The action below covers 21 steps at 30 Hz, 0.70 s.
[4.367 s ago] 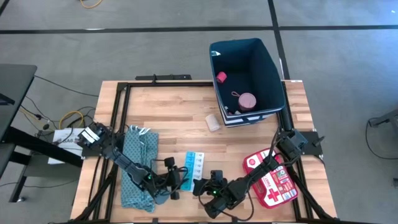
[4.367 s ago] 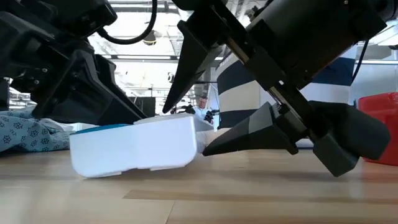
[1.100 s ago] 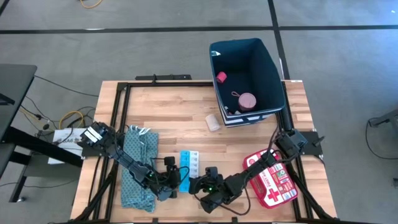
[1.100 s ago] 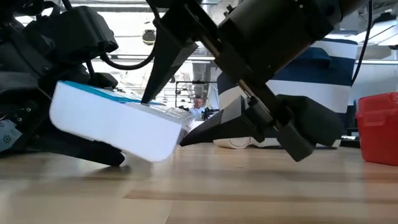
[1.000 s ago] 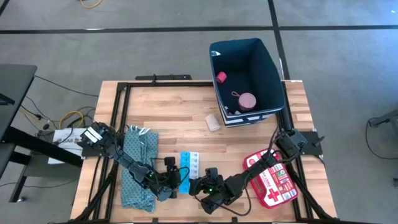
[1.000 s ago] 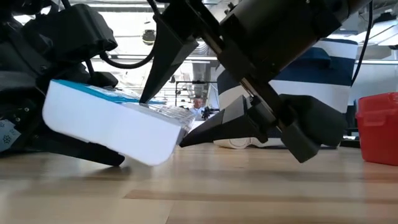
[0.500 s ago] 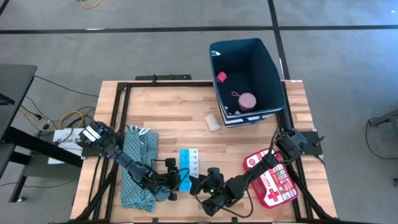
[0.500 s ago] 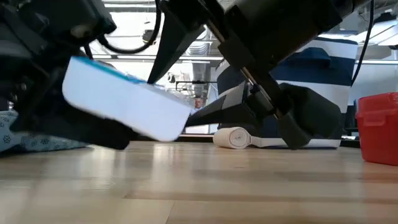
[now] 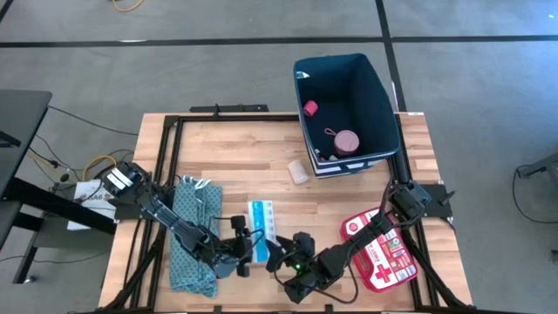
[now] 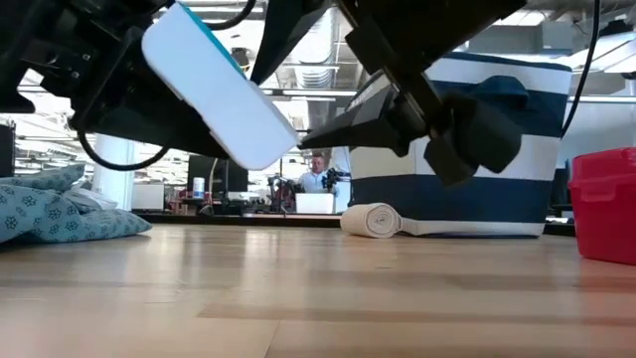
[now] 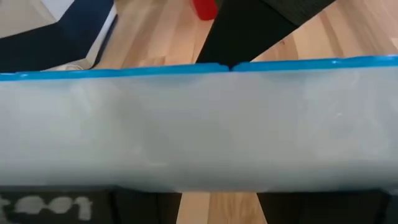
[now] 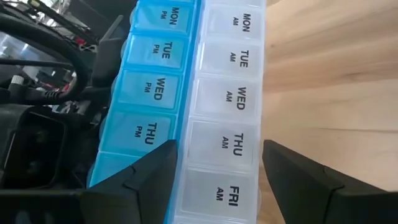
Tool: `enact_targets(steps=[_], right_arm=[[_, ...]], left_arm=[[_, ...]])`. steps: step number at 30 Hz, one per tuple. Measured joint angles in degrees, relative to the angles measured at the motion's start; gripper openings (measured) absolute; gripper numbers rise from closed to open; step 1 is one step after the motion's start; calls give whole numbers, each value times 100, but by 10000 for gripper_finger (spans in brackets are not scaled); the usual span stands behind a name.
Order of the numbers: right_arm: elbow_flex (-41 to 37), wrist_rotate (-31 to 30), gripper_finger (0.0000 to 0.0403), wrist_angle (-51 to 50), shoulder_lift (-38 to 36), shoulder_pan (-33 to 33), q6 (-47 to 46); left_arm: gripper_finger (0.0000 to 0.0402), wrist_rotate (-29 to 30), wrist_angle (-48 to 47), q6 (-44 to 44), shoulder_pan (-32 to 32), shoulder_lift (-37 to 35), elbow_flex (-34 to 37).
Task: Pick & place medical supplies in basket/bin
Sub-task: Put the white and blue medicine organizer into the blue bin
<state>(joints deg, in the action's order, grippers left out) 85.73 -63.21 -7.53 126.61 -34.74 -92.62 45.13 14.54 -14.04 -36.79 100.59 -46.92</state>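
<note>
The light blue pill organizer strip (image 9: 261,228) is off the table and tilted, its blue-row edge high (image 10: 214,89). My left gripper (image 9: 246,248) is shut on it from the table's left. My right gripper (image 9: 278,252) is open at the organizer's right side, and its fingers (image 12: 143,180) straddle the white row (image 12: 227,124). The navy bin (image 9: 375,105) stands at the far right, with the pink cube (image 9: 309,108) and pink tape roll (image 9: 346,140) on its floor. The beige bandage roll (image 9: 299,172) lies on the table beside the bin. The first aid pouch (image 9: 384,251) lies on the table under my right arm. My left gripper holds the pill organizer by its left long edge (image 9: 253,242), toward the near end, coming level from the table's left. The organizer (image 11: 199,130) fills its wrist view and hides the fingertips. The strip is lifted clear and tilted, right edge (image 10: 263,149) lowest. My right gripper: I cannot tell whether its fingers touch the organizer.
A folded teal patterned cloth (image 9: 193,235) lies under my left arm at the near left. Bare wood (image 9: 235,161) shows between the arms and the bin. The black table frame (image 9: 166,157) runs along the left and far edges.
The left gripper has risen and carried the pill organizer up. Its right edge, which was on the table, is now lifted clear and the strip tilts more steeply. The strip has shifted slightly toward the far edge. The right gripper has risen alongside it.
</note>
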Motion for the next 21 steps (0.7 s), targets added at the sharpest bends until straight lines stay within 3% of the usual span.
enact_targets(steps=[5,9,15,21], right_arm=[[-9,-102,234,106,-4,13,152],[-9,-381,234,-8,-117,13,181],[-9,-817,234,-165,-599,6,1103],[23,-1335,234,-629,-1311,19,1834]], left_arm=[[164,-1,145,449,30,-45,-6],[164,381,91,725,34,-46,-162],[164,686,238,948,80,-72,-446],[164,960,174,2134,383,-390,-1071]])
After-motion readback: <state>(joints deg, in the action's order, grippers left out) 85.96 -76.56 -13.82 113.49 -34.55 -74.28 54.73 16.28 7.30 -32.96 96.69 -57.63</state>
